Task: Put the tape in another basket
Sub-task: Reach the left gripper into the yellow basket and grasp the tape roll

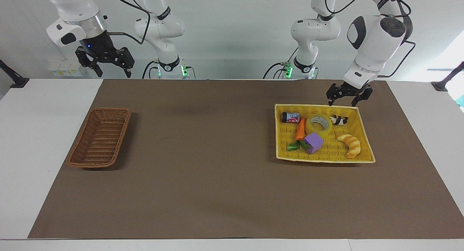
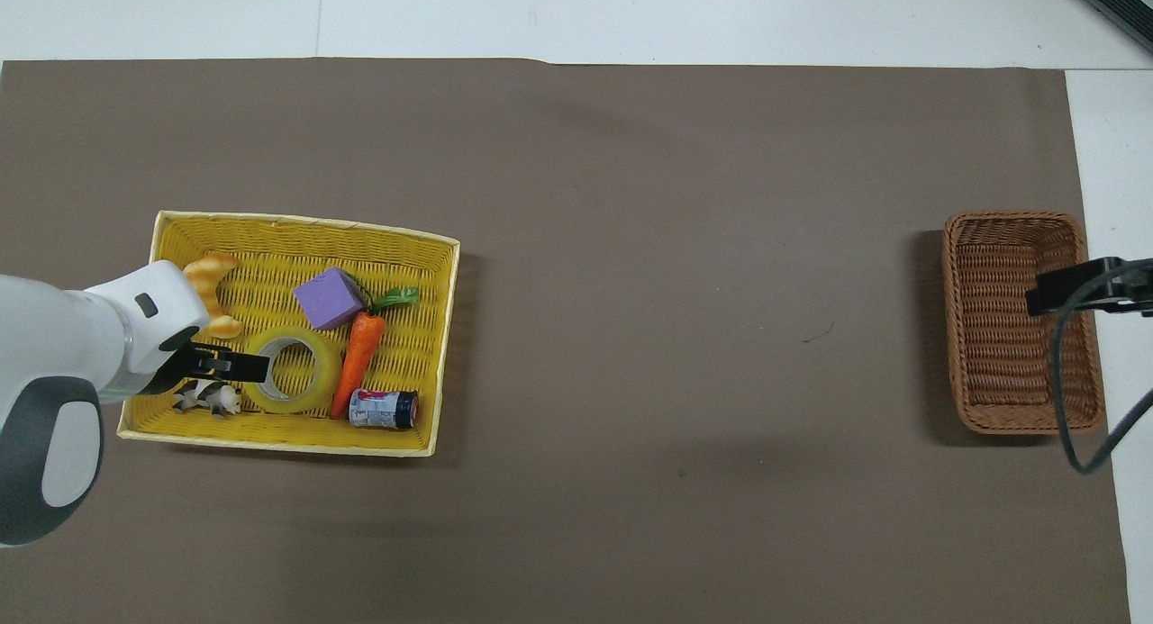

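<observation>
The tape [image 1: 311, 128], a yellow roll with a pale grey core, lies flat in the yellow tray [image 1: 326, 158], between a carrot and a cow toy. It also shows in the overhead view [image 2: 320, 374]. My left gripper [image 1: 343, 101] is open and hangs in the air over the tray's edge nearest the robots, just above the cow toy and apart from the tape. In the overhead view the left gripper [image 2: 257, 366] covers the roll's rim. The brown wicker basket [image 1: 100, 137] stands empty toward the right arm's end. My right gripper [image 1: 113, 72] is open and waits high over the table edge by that basket.
The yellow tray [image 2: 288, 223] also holds a purple cube [image 1: 313, 142], a carrot [image 1: 300, 129], a croissant [image 1: 350, 145], a cow toy [image 1: 339, 120] and a small can [image 1: 290, 117]. A brown mat [image 1: 203, 171] covers the table between the tray and the basket.
</observation>
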Tool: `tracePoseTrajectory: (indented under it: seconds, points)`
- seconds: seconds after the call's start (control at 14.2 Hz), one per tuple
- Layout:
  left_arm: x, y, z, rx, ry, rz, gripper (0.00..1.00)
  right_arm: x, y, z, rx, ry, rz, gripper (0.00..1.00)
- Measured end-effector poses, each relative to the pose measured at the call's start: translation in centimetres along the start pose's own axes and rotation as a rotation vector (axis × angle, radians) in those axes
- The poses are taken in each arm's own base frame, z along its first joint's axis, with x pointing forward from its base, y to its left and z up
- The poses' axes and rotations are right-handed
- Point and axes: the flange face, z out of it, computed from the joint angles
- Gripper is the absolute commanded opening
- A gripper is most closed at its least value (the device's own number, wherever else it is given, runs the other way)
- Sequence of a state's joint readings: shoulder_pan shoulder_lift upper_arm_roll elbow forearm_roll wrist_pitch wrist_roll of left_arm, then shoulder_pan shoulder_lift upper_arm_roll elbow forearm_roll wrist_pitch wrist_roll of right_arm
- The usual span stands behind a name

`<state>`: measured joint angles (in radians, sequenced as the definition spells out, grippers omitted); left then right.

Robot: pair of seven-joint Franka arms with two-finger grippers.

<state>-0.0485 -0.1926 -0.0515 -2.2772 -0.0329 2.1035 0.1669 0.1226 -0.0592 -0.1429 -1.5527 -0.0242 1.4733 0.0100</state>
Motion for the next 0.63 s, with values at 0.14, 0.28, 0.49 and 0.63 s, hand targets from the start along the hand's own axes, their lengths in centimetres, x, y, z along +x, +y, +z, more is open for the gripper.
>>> tracePoseTrajectory:
  seconds: [0.14, 0.28, 0.49, 0.63]
  points:
    - [-0.2, -0.3, 1.7, 0.002, 0.013, 0.058, 1.0, 0.0, 0.0, 0.0, 0.0, 0.0, 0.0, 1.0]
    - [-0.1, -0.5, 4.6, 0.006, 0.031, 0.103, 1.0, 0.0, 0.0, 0.0, 0.0, 0.0, 0.0, 1.0]
    - [0.1, -0.7, 9.6, 0.004, 0.023, 0.145, 0.45, 0.0, 0.0, 0.0, 0.0, 0.0, 0.0, 1.0]
    - [0.2, -0.8, 11.6, 0.001, 0.013, 0.155, 0.0, 0.0, 0.0, 0.0, 0.0, -0.001, 0.0, 1.0]
